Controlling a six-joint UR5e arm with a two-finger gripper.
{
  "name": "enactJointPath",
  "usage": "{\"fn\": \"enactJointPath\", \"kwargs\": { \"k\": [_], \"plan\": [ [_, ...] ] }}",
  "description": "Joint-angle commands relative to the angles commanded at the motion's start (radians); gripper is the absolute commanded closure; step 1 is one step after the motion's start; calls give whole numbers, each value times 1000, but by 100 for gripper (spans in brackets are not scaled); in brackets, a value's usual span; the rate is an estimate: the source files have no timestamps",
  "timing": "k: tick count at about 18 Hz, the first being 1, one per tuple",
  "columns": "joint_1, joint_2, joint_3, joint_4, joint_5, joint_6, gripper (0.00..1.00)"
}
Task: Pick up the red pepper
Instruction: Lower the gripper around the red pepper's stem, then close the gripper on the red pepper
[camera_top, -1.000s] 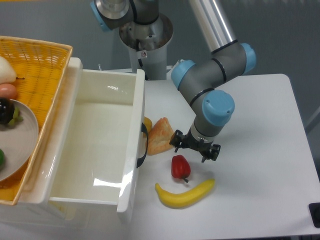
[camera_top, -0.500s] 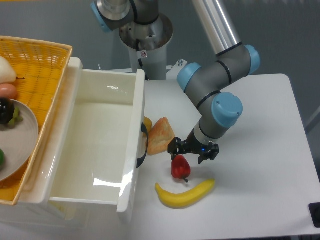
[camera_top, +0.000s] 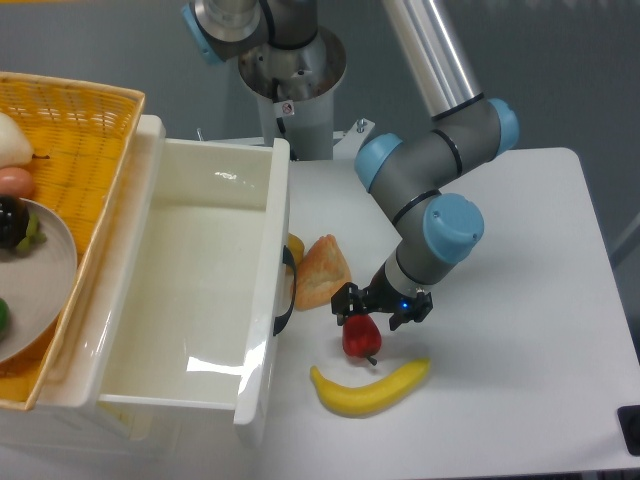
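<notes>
Your hand (camera_top: 378, 307) hangs open right above the red pepper (camera_top: 360, 337), which sits on the counter (camera_top: 520, 300) just beyond the banana (camera_top: 368, 388); next, lower and close.

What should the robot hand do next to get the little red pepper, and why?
Probably drop straight down a little, then close. The gripper looks open and sits right over the red pepper, which rests on the table between the banana and the bread wedge.
</notes>
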Motion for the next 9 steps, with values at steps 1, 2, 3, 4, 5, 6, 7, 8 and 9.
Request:
{"fn": "enactJointPath", "kwargs": {
  "k": [1,2,3,4,5,6,7,8,9],
  "plan": [
    [0,0,0,0,2,0,0],
    [0,-3,0,0,2,0,0],
    [-3,-6,2,0,2,0,0],
    [-6,-12,2,3,5,0,0],
    [-9,-15,2,8,6,0,0],
    [-11,-15,2,9,6,0,0],
    [-11,-15,3,11,6,0,0],
    [-11,-20,5,11,6,0,0],
    [-11,-23,8,11,6,0,1]
  ]
}}
